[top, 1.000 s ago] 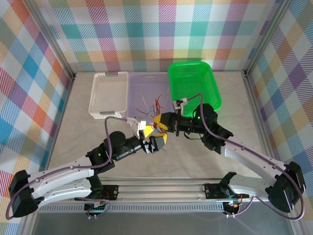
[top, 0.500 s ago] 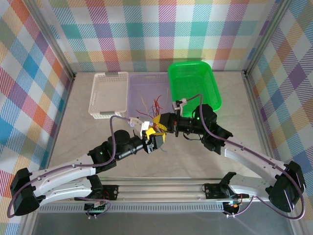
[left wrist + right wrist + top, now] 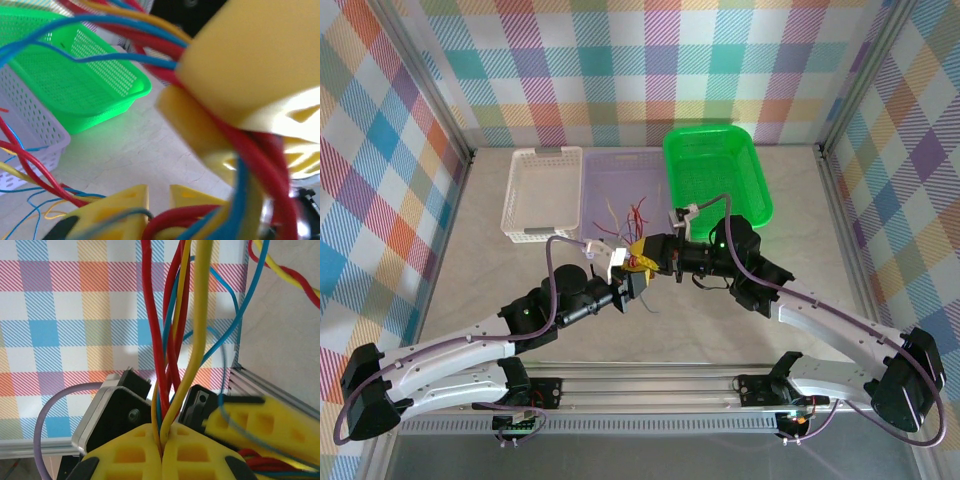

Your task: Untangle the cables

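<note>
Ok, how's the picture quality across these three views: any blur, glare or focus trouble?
Top external: evenly lit and sharp, though the thin coloured wires are tiny. Left wrist: wires near the lens are badly blurred; the green perforated plastic basket behind is crisper. Right wrist: wires clamped in the right gripper are sharp, without glare.

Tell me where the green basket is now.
In the top external view, the green basket sits on the far side of the table, right of centre, beside the lilac tray.
</note>
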